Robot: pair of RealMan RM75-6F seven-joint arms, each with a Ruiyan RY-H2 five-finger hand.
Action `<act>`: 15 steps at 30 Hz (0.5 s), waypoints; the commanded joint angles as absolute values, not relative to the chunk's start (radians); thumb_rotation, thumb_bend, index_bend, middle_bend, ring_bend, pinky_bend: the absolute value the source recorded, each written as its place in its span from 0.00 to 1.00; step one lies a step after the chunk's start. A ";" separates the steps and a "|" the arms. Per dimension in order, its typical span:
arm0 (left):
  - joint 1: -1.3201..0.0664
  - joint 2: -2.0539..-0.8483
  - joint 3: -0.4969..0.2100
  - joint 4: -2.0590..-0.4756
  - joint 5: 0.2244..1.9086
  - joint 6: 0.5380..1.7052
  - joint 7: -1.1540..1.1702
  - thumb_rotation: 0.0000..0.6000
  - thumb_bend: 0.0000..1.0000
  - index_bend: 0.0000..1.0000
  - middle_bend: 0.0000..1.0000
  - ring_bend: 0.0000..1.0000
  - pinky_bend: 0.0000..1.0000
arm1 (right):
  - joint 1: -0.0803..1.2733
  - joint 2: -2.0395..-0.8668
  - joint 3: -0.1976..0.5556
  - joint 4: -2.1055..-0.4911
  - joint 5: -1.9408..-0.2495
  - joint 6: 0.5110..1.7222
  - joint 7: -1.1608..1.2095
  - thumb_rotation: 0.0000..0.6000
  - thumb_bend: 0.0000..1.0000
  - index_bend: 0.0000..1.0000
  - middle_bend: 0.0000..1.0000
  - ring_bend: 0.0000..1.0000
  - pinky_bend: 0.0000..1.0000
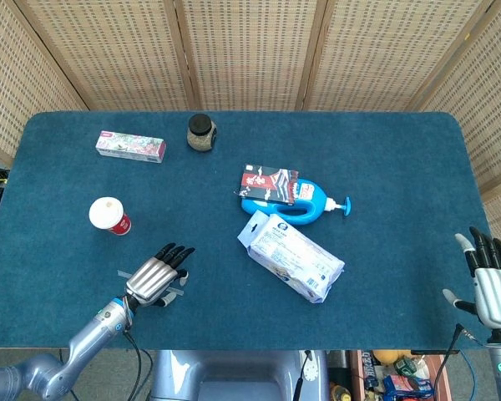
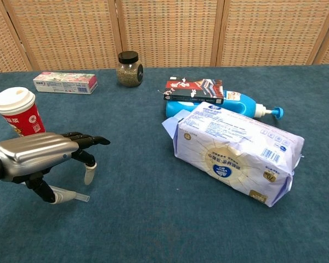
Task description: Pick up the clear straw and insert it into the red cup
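Note:
The clear straw [image 2: 72, 194] lies flat on the blue table, mostly hidden under my left hand [image 2: 39, 157]; one end pokes out to the right. That hand arches over it, thumb tip just in front of the straw and the other fingertips [image 2: 89, 174] hanging just above the cloth. In the head view the left hand [image 1: 156, 277] covers the straw [image 1: 174, 293] near the table's front edge. The red cup [image 1: 110, 215] with a white lid stands upright just behind the hand, also the red cup [image 2: 16, 113]. My right hand [image 1: 493, 286] hangs past the front right corner, fingers spread, holding nothing.
A white wipes packet [image 2: 236, 150] lies mid-table, with a blue pump bottle [image 2: 238, 103] and a booklet [image 2: 194, 87] on it behind. A glass jar [image 2: 129, 69] and a toothpaste box [image 2: 64, 82] sit at the back left.

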State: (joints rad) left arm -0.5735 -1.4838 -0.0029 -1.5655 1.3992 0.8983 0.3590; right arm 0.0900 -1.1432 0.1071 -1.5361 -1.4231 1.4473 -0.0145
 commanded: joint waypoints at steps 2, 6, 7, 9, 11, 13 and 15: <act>-0.577 -1.498 0.003 -1.553 1.382 0.890 0.365 1.00 0.36 0.47 0.00 0.00 0.00 | 0.091 -1.141 0.107 -1.537 -1.421 1.444 -0.012 1.00 0.00 0.00 0.00 0.00 0.00; -0.581 -1.514 0.008 -1.536 1.375 0.887 0.365 1.00 0.36 0.47 0.00 0.00 0.00 | 0.093 -1.141 0.106 -1.537 -1.419 1.439 -0.010 1.00 0.00 0.00 0.00 0.00 0.00; -0.581 -1.516 0.009 -1.534 1.374 0.888 0.364 1.00 0.36 0.48 0.00 0.00 0.00 | 0.093 -1.141 0.106 -1.537 -1.418 1.438 -0.009 1.00 0.00 0.00 0.00 0.00 0.00; -0.584 -1.521 0.009 -1.527 1.374 0.890 0.360 1.00 0.36 0.48 0.00 0.00 0.00 | 0.094 -1.140 0.107 -1.536 -1.416 1.436 -0.008 1.00 0.00 0.00 0.00 0.00 0.00; -0.585 -1.524 0.011 -1.521 1.381 0.893 0.351 1.00 0.36 0.48 0.00 0.00 0.00 | 0.094 -1.140 0.107 -1.537 -1.414 1.435 -0.007 1.00 0.00 0.00 0.00 0.00 0.00; -0.586 -1.526 0.015 -1.517 1.385 0.894 0.344 1.00 0.36 0.48 0.00 0.00 0.00 | 0.094 -1.139 0.107 -1.536 -1.413 1.434 -0.006 1.00 0.00 0.00 0.00 0.00 0.00; -0.586 -1.528 0.018 -1.512 1.388 0.895 0.340 1.00 0.36 0.48 0.00 0.00 0.00 | 0.095 -1.139 0.108 -1.535 -1.412 1.432 -0.005 1.00 0.00 0.00 0.00 0.00 0.00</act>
